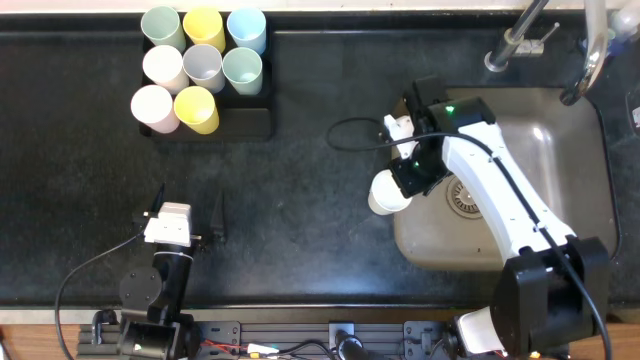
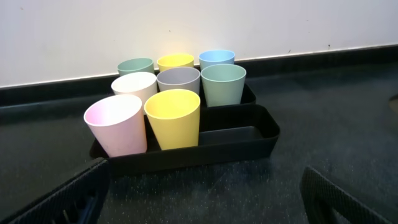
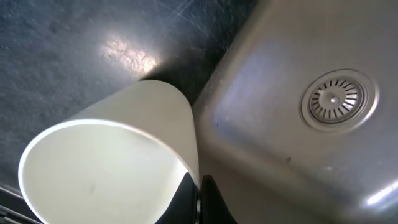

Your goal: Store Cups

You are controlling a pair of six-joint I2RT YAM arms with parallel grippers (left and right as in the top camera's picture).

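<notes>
I hold cup (image 1: 387, 193) rim in right jaws at sink (image 1: 565, 125) edge | left jaws open | risk: thin pinch slips, cup drops into sink

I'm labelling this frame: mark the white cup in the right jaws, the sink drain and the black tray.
white cup (image 3: 112, 162), right wrist view, inside wall.
sink drain (image 3: 339, 98), right wrist view, strainer centre.
black tray (image 2: 239, 148), left wrist view, front wall.

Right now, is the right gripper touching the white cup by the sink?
Touching. The right wrist view shows the right gripper clamped on the white cup, with one jaw inside the rim, the other against the outer wall, and no gap.
</notes>
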